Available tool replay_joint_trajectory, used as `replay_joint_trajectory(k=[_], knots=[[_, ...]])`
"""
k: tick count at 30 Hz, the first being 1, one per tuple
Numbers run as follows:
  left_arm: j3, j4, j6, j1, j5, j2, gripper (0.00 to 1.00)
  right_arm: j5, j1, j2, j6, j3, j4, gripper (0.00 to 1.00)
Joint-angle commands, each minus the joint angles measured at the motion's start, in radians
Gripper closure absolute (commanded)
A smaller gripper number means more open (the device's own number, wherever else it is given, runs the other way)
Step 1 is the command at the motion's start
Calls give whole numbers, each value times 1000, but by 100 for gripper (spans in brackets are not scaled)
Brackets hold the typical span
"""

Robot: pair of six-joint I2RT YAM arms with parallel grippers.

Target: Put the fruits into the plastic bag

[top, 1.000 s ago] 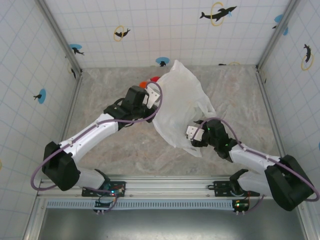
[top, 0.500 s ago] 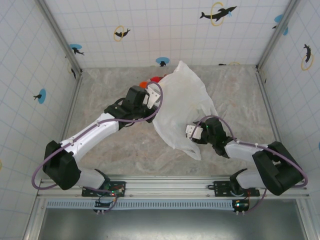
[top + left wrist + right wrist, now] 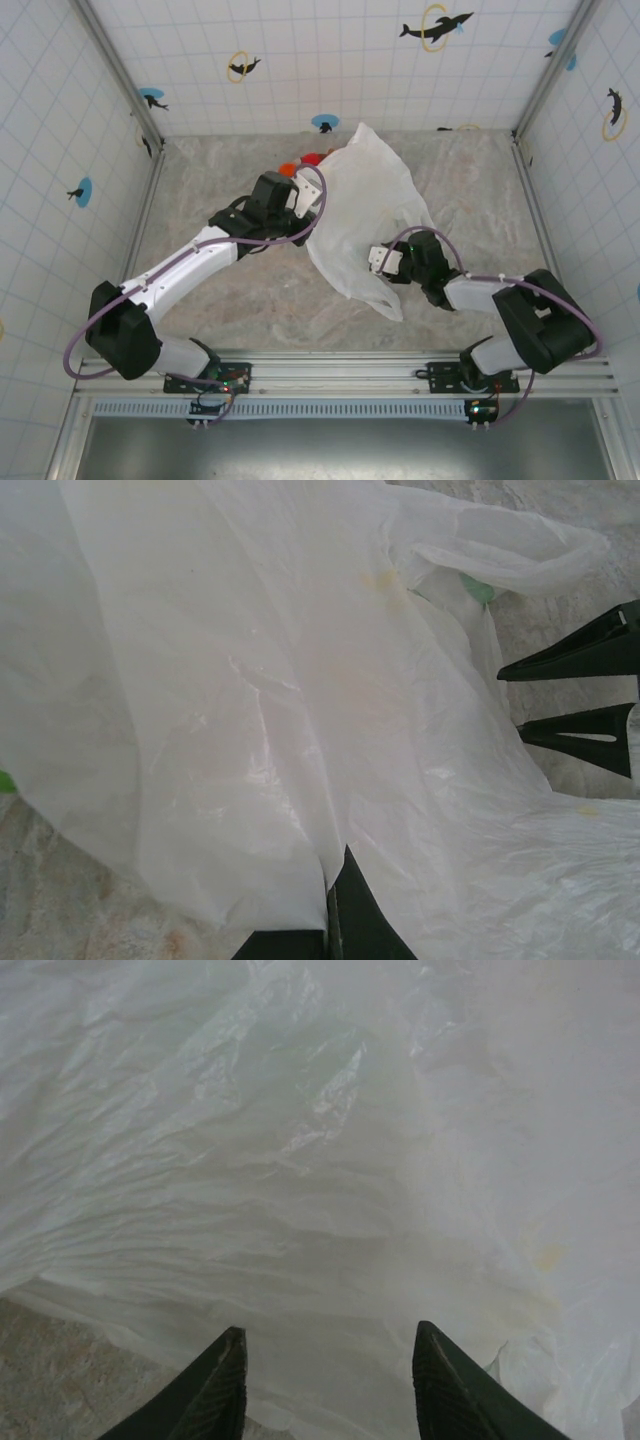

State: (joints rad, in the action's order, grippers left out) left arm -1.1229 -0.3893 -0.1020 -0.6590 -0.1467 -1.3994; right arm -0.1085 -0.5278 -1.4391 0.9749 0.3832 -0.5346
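Ideally, right gripper (image 3: pixel 328 1328), jaws apart against the plastic bag (image 3: pixel 365 200), should pinch one film layer only; left gripper (image 3: pixel 333 920) is clamped on its edge.

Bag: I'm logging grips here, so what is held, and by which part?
Left gripper pinches the bag by an edge fold; right gripper, jaws apart, holds nothing.

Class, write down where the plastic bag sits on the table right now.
In the top view the plastic bag lies just right of centre, its left edge pinched by the left gripper, with the open right gripper at its near edge.
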Motion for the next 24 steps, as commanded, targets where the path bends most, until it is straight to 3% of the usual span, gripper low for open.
replay_joint_trajectory(k=[1,6,13,16,18,21,24], knots=[[-28,-10,-15,7,-25,-13,100,-24,8,-39,17,31,-101,49],[-28,-11,-13,7,-27,-19,100,-36,5,-105,38,58,-145,56],[-28,37,17,7,-2,-48,100,-7,-24,-41,12,34,-144,88],[-33,87,37,7,32,-78,100,43,-52,39,-48,44,-36,100],[-38,135,56,7,50,-102,100,92,-75,111,-138,58,70,100],[-66,225,92,9,46,-156,78,134,-103,231,-286,51,197,100],[-144,280,133,9,59,-234,46,218,-116,313,-482,76,332,100]])
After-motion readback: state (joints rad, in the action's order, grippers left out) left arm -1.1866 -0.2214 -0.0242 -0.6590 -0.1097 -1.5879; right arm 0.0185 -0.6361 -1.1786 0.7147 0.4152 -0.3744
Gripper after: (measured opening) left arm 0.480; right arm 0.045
